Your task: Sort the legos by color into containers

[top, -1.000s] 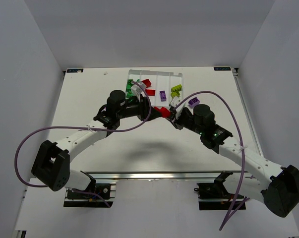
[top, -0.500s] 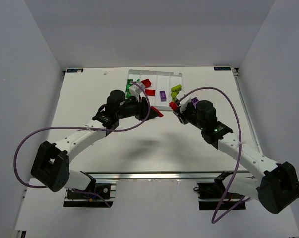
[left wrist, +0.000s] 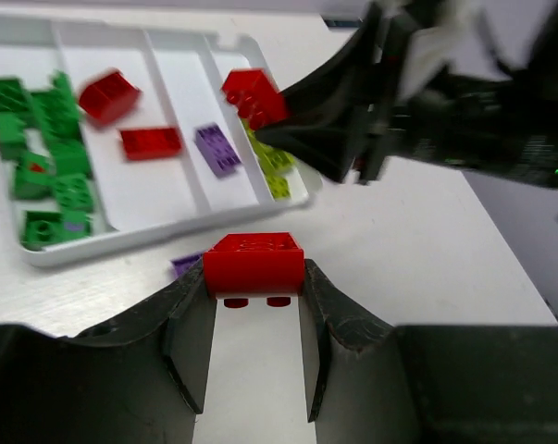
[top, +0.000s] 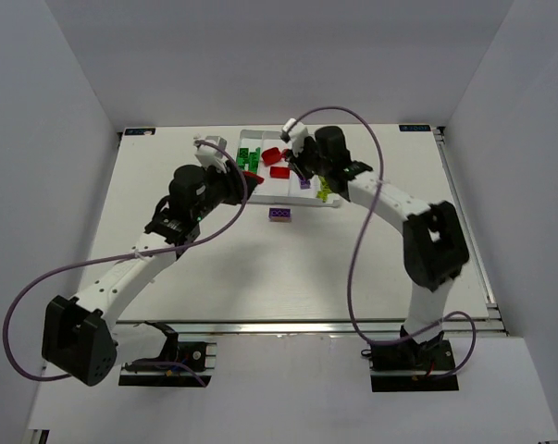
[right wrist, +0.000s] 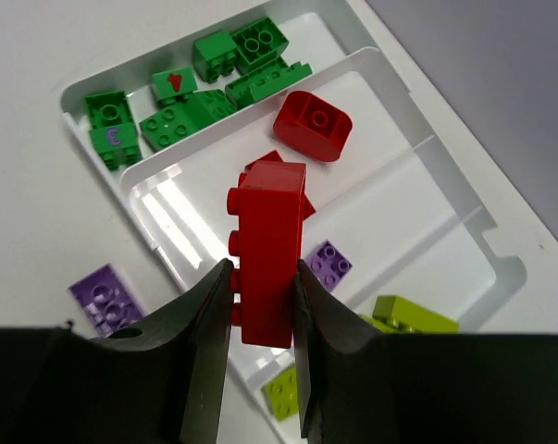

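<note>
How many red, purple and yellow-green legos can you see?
red legos: 4
purple legos: 2
yellow-green legos: 2
Total: 8

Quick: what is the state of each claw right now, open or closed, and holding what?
Left claw: closed, holding a red lego.
Right claw: closed, holding a second red lego.

On table (top: 214, 268): tray (top: 267, 192), purple brick (top: 279, 215)
</note>
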Motion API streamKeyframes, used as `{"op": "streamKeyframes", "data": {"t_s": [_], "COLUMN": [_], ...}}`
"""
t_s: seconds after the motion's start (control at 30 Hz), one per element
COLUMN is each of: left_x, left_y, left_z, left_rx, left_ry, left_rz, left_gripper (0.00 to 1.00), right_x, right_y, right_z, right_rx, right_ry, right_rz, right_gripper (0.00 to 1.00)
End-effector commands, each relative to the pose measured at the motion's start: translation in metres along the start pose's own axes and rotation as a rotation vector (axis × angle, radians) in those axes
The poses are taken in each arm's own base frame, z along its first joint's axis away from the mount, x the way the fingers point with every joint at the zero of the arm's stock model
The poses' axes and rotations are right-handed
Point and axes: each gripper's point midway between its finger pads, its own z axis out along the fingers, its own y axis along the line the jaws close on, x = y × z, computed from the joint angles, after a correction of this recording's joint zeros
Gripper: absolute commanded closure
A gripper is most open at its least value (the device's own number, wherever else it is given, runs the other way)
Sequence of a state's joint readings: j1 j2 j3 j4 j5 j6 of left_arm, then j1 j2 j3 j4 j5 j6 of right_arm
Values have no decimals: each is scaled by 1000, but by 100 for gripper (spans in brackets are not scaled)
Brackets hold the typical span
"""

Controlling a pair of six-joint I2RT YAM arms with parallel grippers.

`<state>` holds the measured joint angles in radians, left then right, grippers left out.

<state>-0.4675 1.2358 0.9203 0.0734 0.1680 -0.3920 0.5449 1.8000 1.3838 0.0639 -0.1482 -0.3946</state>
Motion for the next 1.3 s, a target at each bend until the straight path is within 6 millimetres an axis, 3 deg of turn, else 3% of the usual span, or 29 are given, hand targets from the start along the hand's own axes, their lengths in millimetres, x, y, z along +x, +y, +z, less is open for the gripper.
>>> {"op": "streamKeyframes", "data": {"t_s": [0.0, 0.17, 0.3, 0.33, 0.37, 0.43, 0.57, 0.8, 0.9, 1.0, 1.03, 1.07, 1.1, 1.13, 1.17, 1.2, 1.23, 1.27], "left_x": [-36, -45, -43, -44, -43, -43, -42, -37, -35, -31, -29, -26, -22, -19, -15, -6, -3, 1], "left_y": [14, 22, 25, 25, 25, 26, 26, 28, 28, 23, 20, 20, 17, 16, 15, 18, 15, 16], "left_z": [-23, -28, -27, -27, -26, -26, -26, -22, -20, -18, -17, -13, -11, -8, -5, 3, 7, 13], "left_rx": [-116, -152, -157, -157, -155, -155, -156, -159, -156, -118, -100, -94, -68, -56, -47, -40, -16, -12], "left_ry": [-141, -169, -163, -163, -163, -163, -160, -141, -134, -116, -108, -97, -82, -69, -54, -26, -10, 9], "left_rz": [37, 47, 45, 42, 41, 39, 39, 45, 48, 52, 51, 52, 56, 57, 56, 53, 60, 58], "left_gripper": [100, 100, 100, 100, 100, 100, 100, 100, 100, 100, 100, 100, 100, 100, 100, 100, 100, 100], "right_x": [5, -10, -6, -4, 2, 7, 20, 28, 9, -17, -29, -40, -73, -50, -54, -75, -61, -60], "right_y": [5, -1, 2, 4, 6, 6, 7, 13, 6, 17, 32, 34, 40, 55, 60, 61, 67, 68], "right_z": [34, 80, 92, 92, 93, 94, 97, 86, 62, 10, -24, -42, -82, -93, -108, -136, -143, -153], "right_rx": [-85, -113, -137, -140, -139, -133, -123, -135, -106, -161, -223, -239, -272, -293, -292, -280, -273, -258], "right_ry": [47, 37, 74, 77, 90, 101, 133, 153, 132, 83, 42, -9, -117, -90, -120, -200, -174, -179], "right_rz": [51, 121, 162, 167, 169, 162, 151, 140, 132, 163, 189, 234, 220, 253, 259, 239, 289, 315], "right_gripper": [100, 100, 100, 97, 83, 76, 51, 44, 44, 44, 44, 44, 44, 47, 50, 55, 85, 100]}}
